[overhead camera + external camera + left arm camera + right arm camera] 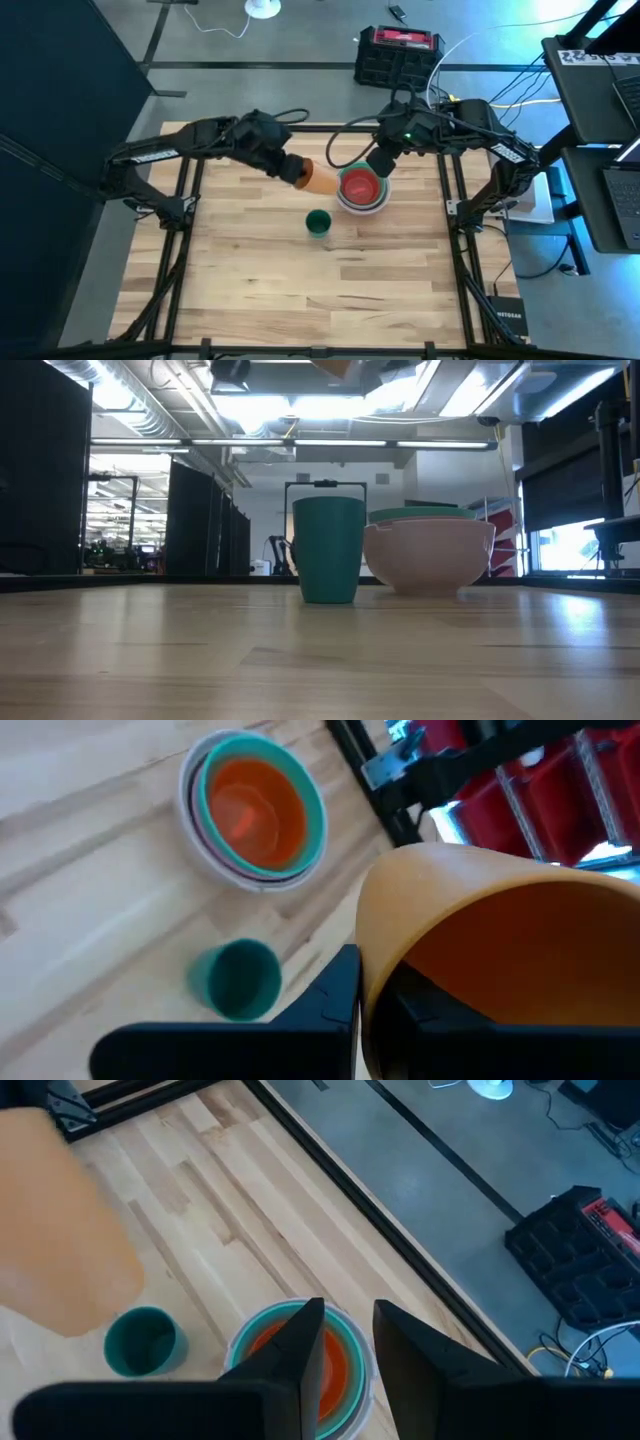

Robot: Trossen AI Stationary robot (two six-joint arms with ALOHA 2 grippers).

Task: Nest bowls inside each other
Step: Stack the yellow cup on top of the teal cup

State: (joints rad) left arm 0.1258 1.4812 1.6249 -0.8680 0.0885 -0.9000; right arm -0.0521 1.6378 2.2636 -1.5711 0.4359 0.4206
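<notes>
A stack of bowls [362,190] stands right of the table's middle: a red one [255,810] inside a green one, inside pale outer ones [430,555]. A small teal cup [318,222] stands upright on its base just near-left of the stack. My left gripper [298,170] is shut on an orange cup-shaped bowl [320,179], carried in the air left of the stack. My right gripper [378,165] hovers open over the stack's far edge, with nothing between its fingers [300,1342]. My left gripper holds the orange bowl by its rim wall [372,982], one finger [335,995] outside and the other inside the hollow. The bowl is lifted clear of the table and tilted on its side, its mouth toward the gripper.
Black frame rails [190,190] run along the table's left and right sides. A black-and-red crate [398,52] sits on the floor beyond the far edge. The near half of the wooden top [300,290] is bare.
</notes>
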